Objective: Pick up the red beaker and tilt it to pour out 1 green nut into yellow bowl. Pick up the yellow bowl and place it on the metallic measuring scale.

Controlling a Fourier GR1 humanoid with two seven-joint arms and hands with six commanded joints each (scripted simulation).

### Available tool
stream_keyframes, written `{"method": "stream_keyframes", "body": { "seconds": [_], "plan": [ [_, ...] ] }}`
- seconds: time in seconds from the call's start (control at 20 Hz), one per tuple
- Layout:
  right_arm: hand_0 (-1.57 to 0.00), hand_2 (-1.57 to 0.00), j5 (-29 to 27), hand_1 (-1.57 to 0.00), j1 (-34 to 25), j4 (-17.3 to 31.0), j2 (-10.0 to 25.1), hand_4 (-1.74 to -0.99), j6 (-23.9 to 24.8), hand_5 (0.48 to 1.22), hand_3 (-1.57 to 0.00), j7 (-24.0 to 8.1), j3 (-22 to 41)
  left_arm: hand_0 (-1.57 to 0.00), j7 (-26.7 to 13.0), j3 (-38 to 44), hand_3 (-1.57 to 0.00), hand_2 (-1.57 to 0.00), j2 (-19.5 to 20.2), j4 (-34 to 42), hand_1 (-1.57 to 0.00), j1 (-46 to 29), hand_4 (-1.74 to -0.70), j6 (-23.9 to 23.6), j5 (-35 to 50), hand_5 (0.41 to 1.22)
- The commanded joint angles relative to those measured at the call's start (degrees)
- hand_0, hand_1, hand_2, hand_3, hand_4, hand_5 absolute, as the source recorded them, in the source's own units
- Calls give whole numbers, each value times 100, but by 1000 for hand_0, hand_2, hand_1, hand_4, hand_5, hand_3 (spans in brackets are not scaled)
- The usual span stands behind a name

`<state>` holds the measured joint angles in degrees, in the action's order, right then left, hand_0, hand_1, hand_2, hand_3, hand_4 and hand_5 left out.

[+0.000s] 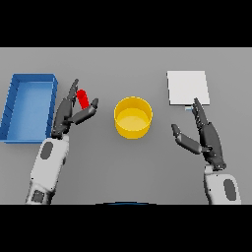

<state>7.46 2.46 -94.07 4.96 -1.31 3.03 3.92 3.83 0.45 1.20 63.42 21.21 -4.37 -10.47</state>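
The red beaker (83,99) stands on the grey table left of centre, between the fingers and thumb of my left hand (65,113). The hand is open around it, fingers straight along its left side and thumb in front, and I cannot tell if they touch it. The yellow bowl (133,117) sits in the middle of the table, upright; I see no nut in it. The metallic measuring scale (187,87) is a pale square plate at the back right. My right hand (209,138) is open, palm facing left, just in front of the scale and right of the bowl.
A blue rectangular bin (10,109) lies at the far left, close beside my left arm. The grey table stretches between the bowl and each hand.
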Motion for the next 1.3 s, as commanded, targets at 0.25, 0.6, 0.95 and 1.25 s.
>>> {"method": "stream_keyframes", "body": {
  "seconds": [0.25, 0.6, 0.95, 1.25],
  "plan": [
    [1, 1, -12, 1, -62, 7, 28, -1300, 22, 646, 1, 5, -49, 1, 452, 158, 1, 1, -47, -751, 1, 547, -1290, -95, -13, 686],
    [1, 1, -59, 1, -108, 32, -4, -1292, 29, 646, 1, -86, -70, -782, 796, 583, -647, -755, -243, -1328, -759, 904, -1420, -385, 270, 873],
    [1, 1, -29, 1, -127, 52, 6, -1290, 45, 648, 1, -67, -71, -1406, 1116, 436, -1255, -1400, -299, -1464, -1401, 960, -1587, -429, 224, 1148],
    [1, 1, 0, 1, -108, 84, -81, -1292, 93, 655, 1, -15, -39, -1528, 962, 279, -1488, -1526, -277, -1096, -1526, 927, -1507, -481, 55, 1202]
  ]
}}
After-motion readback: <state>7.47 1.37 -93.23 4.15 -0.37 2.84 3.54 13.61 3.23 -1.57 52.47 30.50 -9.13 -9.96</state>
